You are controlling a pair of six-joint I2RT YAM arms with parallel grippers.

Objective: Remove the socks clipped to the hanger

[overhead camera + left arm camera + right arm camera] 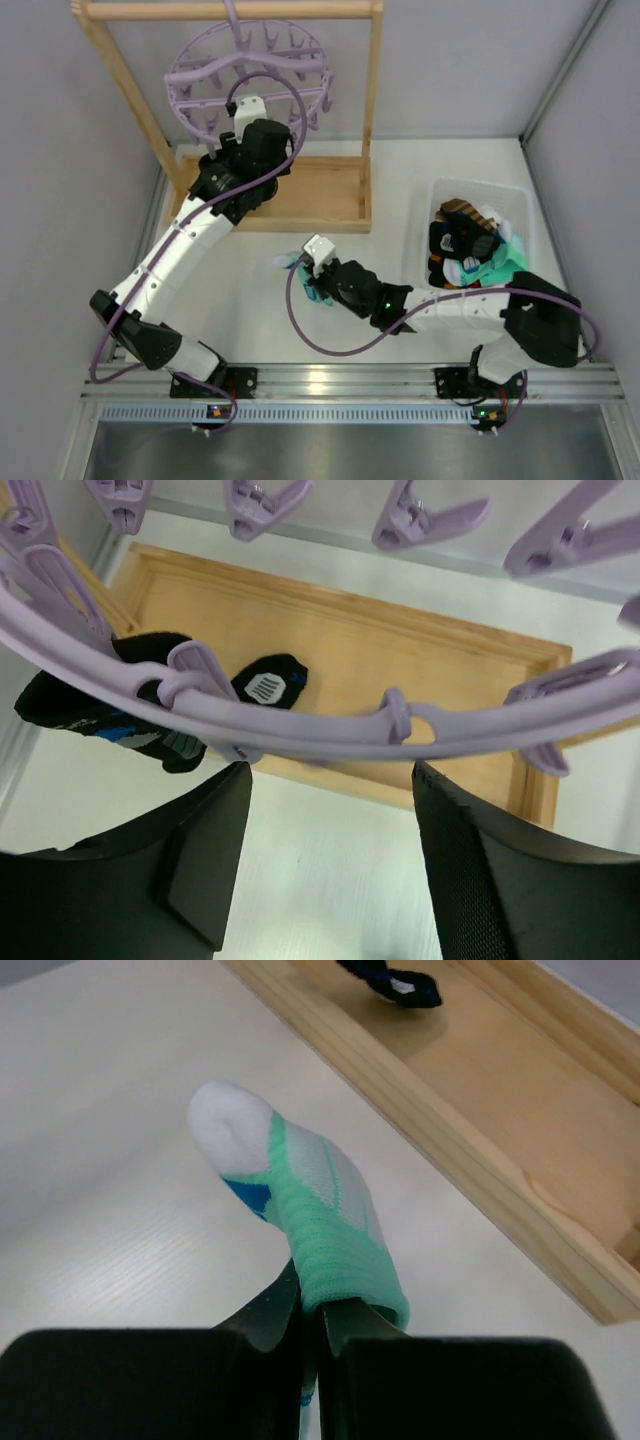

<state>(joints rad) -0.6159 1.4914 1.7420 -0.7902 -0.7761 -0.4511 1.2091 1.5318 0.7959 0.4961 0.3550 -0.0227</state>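
Observation:
The lilac hanger (250, 75) hangs from the wooden rack's top bar. In the left wrist view its ring (330, 725) crosses just beyond my open, empty left gripper (330, 775). A black sock with blue and grey marks (95, 705) hangs clipped at the ring's left. My right gripper (315, 1305) is shut on the middle of a teal sock with a white toe (300, 1200), low over the table in front of the rack base. In the top view that sock (303, 272) shows at the right gripper's tip.
The wooden rack's base tray (320, 195) lies under the hanger, its front rail (480, 1160) just behind the teal sock. A clear bin (480, 188) at the right holds several socks (470, 245). Walls close both sides.

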